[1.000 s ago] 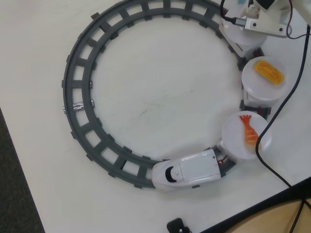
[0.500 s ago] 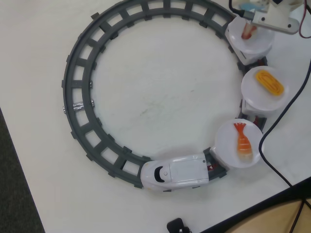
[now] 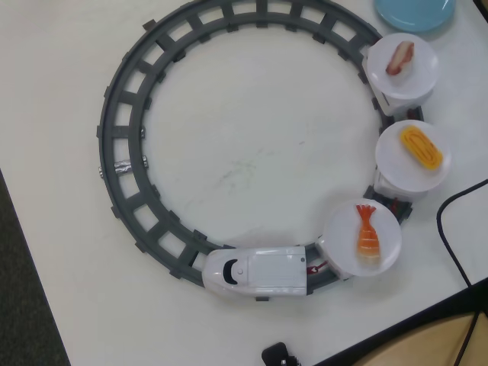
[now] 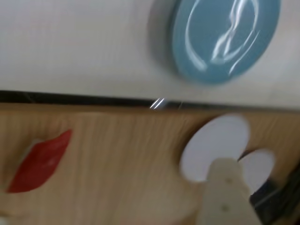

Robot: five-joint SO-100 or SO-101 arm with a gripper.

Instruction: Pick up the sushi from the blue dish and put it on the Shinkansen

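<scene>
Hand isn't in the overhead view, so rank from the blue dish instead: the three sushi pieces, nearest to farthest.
1. Red sushi: top right, on the plate closest to the blue dish.
2. Egg piece: middle plate, on the right side.
3. Shrimp piece: lowest plate, right behind the Shinkansen.
</scene>
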